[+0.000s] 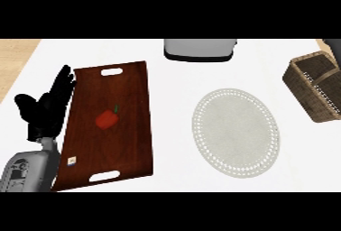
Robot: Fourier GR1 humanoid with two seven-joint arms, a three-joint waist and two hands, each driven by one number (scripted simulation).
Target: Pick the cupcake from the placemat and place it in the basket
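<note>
Head view, counter top white. Left hand (45,108) shows at the view's left edge, fingers straight and pointing up, thumb spread out to the side, holding nothing; it sits just beside the long left edge of the wooden tray (126,131), resting. Its grey forearm enters from the lower left corner. Right hand shows only in part, dark, at the upper right edge by the basket.

The tray is dark brown, rectangular, with 2 slot handles (1 at the far end, 1 at the near end). On it lies 1 small red pepper (106,119) with a green stem, roughly at mid-tray. A small white tag (71,160) sits near the tray's near left corner.

Right of the tray, apart from it, lies the placemat (236,133): pale, oval, with a perforated border. Its surface is bare; no cupcake can be seen on it or anywhere else in view, so I cannot tell where the cupcake is.

The wicker basket (313,85) stands at the right edge, partly cut off, well apart from the tray. A grey and black appliance (200,49) stands at the far edge, centre.
</note>
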